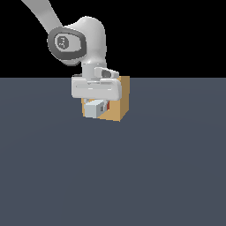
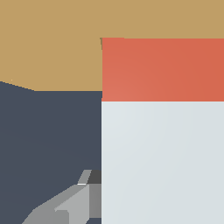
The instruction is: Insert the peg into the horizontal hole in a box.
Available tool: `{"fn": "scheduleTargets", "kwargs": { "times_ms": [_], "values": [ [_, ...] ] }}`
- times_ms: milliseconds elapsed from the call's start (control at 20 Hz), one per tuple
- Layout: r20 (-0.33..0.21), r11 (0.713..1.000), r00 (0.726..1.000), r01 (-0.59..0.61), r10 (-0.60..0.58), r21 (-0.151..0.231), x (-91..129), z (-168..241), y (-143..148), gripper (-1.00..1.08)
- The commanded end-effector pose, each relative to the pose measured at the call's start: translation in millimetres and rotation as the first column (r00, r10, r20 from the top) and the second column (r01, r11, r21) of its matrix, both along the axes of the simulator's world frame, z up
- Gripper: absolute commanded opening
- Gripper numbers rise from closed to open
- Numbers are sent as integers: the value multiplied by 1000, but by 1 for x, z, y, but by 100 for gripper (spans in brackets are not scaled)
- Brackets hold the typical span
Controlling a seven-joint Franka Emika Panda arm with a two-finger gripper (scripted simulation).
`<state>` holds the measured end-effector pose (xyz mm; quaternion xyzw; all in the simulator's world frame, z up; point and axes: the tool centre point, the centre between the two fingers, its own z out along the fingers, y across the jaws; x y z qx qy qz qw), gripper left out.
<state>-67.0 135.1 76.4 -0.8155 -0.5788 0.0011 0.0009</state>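
**Peg held at the face of the box**

The peg is seen in the wrist view as a flat-sided, square-edged bar with a matte, untextured surface: pale grey-white over the nearer length, then a red-orange end separated from it by a sharp straight line. Its long axis is directed toward the tan box, and the red-orange end is met by the box's face; whether it has entered the hole cannot be told, as the opening is covered by the peg.

In the exterior view the peg is shown end-on as a pale block with a sliver of red beside it, lying roughly level in front of the orange-brown cube, which rests on a plain dark slate floor. The box is smooth and sharp-cornered.

The gripper is hung directly above the peg from a glossy white, rounded arm. One grey, faceted finger is seen pressed against the peg's side, so the peg is taken as clamped between the fingers.
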Motion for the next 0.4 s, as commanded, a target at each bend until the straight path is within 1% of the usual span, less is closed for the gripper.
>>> {"fn": "scheduleTargets", "kwargs": {
  "times_ms": [0, 150, 350],
  "values": [
    [5, 1000, 1000, 2, -2, 1, 6, 2, 12, -100],
    [6, 1000, 1000, 2, -2, 1, 10, 3, 20, -100],
    [6, 1000, 1000, 2, -2, 1, 11, 3, 21, -100]
  ]
}}
